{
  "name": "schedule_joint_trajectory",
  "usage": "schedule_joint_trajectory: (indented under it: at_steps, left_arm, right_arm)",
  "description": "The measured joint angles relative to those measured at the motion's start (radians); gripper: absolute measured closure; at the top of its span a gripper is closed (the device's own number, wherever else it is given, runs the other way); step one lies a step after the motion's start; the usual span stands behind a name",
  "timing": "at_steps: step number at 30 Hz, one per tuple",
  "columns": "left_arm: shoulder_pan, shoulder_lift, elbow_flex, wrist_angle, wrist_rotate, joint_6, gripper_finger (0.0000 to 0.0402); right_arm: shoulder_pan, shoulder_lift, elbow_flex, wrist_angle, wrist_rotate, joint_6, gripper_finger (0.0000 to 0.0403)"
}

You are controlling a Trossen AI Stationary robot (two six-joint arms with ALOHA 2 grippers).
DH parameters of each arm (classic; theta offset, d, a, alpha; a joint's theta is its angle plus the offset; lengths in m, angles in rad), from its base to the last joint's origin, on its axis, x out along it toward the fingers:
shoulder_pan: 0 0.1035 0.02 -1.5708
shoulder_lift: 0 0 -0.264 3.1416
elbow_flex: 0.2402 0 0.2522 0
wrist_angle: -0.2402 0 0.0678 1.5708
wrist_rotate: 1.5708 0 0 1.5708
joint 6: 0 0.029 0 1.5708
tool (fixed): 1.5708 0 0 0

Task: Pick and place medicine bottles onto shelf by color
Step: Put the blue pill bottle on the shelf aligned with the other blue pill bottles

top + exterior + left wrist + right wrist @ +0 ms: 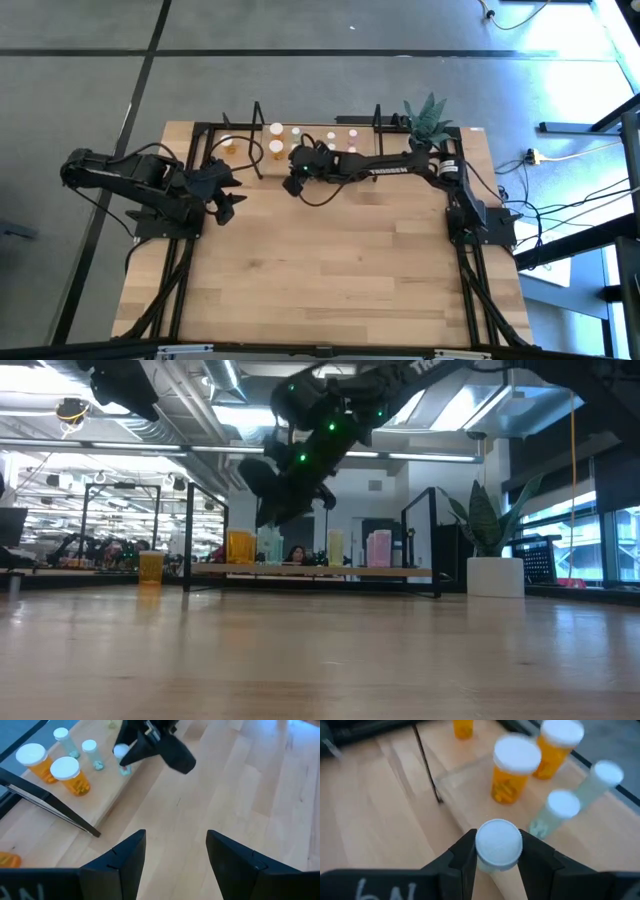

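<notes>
The right hand [498,851] is gripping a small bottle [498,845] by its white cap, the two dark fingers [465,852] pressing on either side of it. In the high view this right hand [297,172] is reaching across from the right side of the tabletop [330,270] and is hanging above the front edge of the shelf [315,140], near its left half. The low view is showing the same hand [290,480] well up off the wood, above the shelf board [310,571].

On the shelf, two orange bottles [512,772] with white caps are standing upright side by side near the left end, and two pale greenish bottles [557,812] are standing just beside them. Pink bottles [379,548] are sitting toward the right half of the board. One more orange bottle [150,566] is standing on the tabletop outside the shelf's left black upright [188,535].

The left hand [175,855] is waiting open over the left part of the tabletop, its fingers spread with bare wood between them, pointing toward the shelf. A potted plant [427,118] is standing at the back right corner.
</notes>
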Motion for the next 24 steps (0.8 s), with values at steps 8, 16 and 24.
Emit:
schedule_joint_trajectory:
  at_steps: [8, 16, 24]
  left_arm:
    - [0.000, 0.000, 0.000, 0.000, -0.003, 0.000, 0.0200]
    - [0.000, 0.000, 0.000, 0.000, -0.004, 0.000, 0.0200]
    - [0.000, 0.000, 0.000, 0.000, -0.006, 0.001, 0.0200]
  right_arm:
    - [-0.002, 0.016, 0.000, 0.018, 0.027, -0.043, 0.0279]
    - [-0.017, 0.017, -0.007, 0.025, 0.020, -0.074, 0.0279]
    - [-0.022, 0.017, -0.007, 0.029, -0.032, -0.083, 0.0279]
